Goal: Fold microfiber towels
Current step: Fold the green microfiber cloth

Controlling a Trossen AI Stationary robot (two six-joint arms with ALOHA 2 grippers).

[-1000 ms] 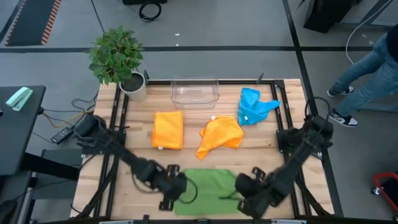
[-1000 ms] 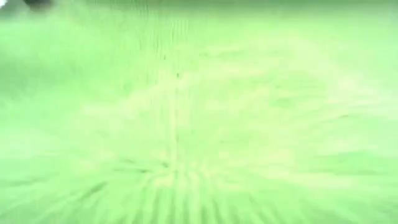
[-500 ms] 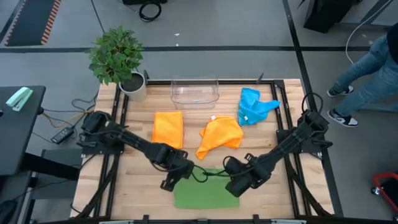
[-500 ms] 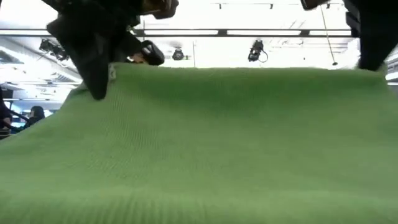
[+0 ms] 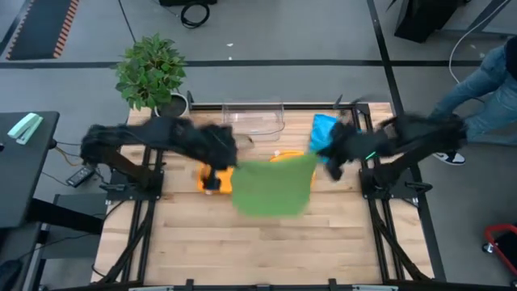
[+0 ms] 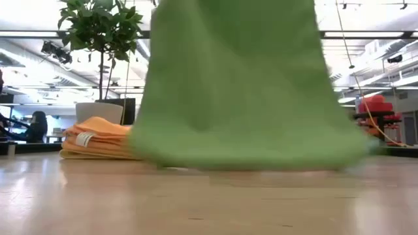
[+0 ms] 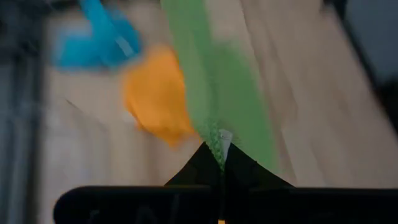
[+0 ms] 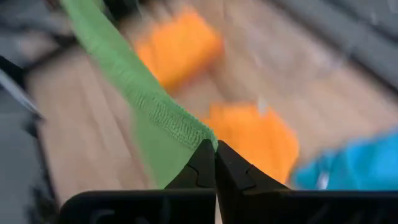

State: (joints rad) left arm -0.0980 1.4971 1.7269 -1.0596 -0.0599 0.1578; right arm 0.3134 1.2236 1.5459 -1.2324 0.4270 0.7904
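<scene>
High view: green towel (image 5: 273, 187) is held up over mid-table, left gripper (image 5: 229, 153) and right gripper (image 5: 323, 155) clenched on its far corners.
Low view: green towel (image 6: 238, 85) is hung clear of the table (image 6: 209, 202); folded orange towel (image 6: 96, 138) is seen left.
Wrist views: towel edge is pinched by each gripper (image 7: 221, 155) (image 8: 215, 163).

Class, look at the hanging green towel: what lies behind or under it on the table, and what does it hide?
The green towel covers part of the crumpled orange towel and the folded orange towel's edge. Bare table shows beneath. Anything else behind it is hidden.
</scene>
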